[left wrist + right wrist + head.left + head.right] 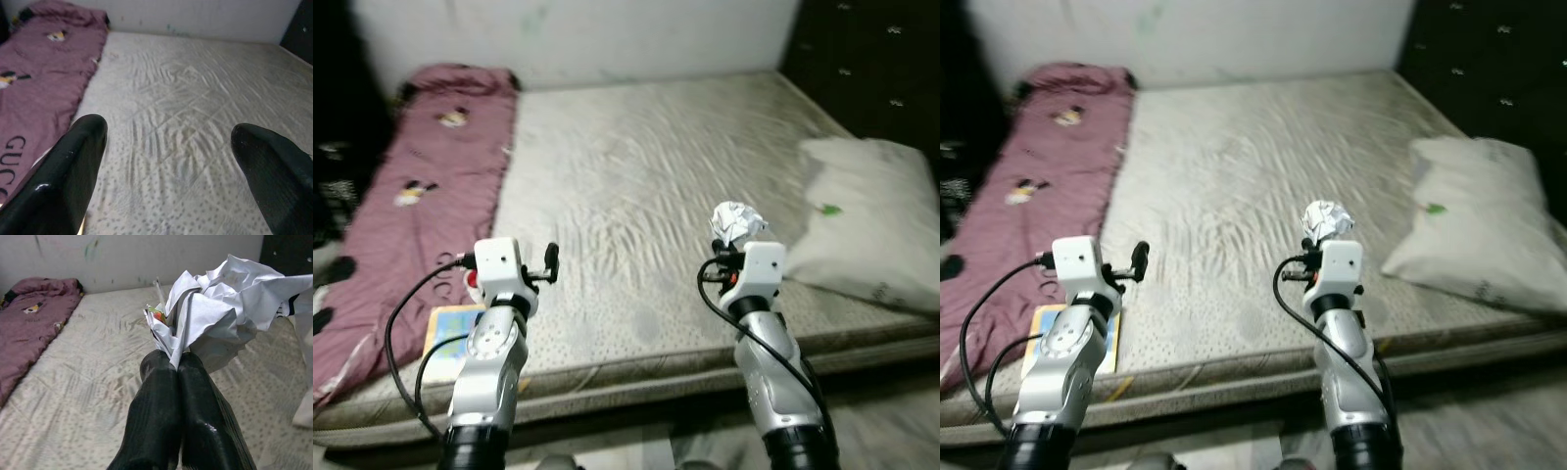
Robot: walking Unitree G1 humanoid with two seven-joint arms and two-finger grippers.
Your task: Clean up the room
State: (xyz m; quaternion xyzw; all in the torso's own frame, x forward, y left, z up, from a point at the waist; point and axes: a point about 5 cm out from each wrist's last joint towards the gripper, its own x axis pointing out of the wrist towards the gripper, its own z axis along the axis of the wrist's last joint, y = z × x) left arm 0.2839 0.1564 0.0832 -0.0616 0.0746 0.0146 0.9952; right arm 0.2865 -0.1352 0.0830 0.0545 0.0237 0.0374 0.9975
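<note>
The bed (636, 166) serves as the landmark: a bare, wrinkled grey mattress that runs from the robot up to a pale wall. The right hand (178, 364) is raised over the near part of the bed, toward its right side, its two black fingers (156, 416) pressed flat together and pinching an edge of a crumpled ball of white paper (225, 308); the wad stands up above the fingertips, and a small patch of orange and green print shows in its folds, too small to read. From the head camera the white wrist housing hides most of that hand below the paper. The left hand (168, 142) hovers over the bed's near left part, spread wide with nothing between its fingers (63, 181), whose lower parts are cut off by the frame. Along the bed's left side lies a maroon blanket (421, 186) with small cartoon patches that are blurred; its far end bunches against the wall. At the bed's near left corner, just beside the blanket, a flat yellow and blue thing (450, 328) lies partly covered by the left arm, perhaps a book, though that cannot be told. On the bed's right edge rests a white pillow (871, 220), its right part cut off.
</note>
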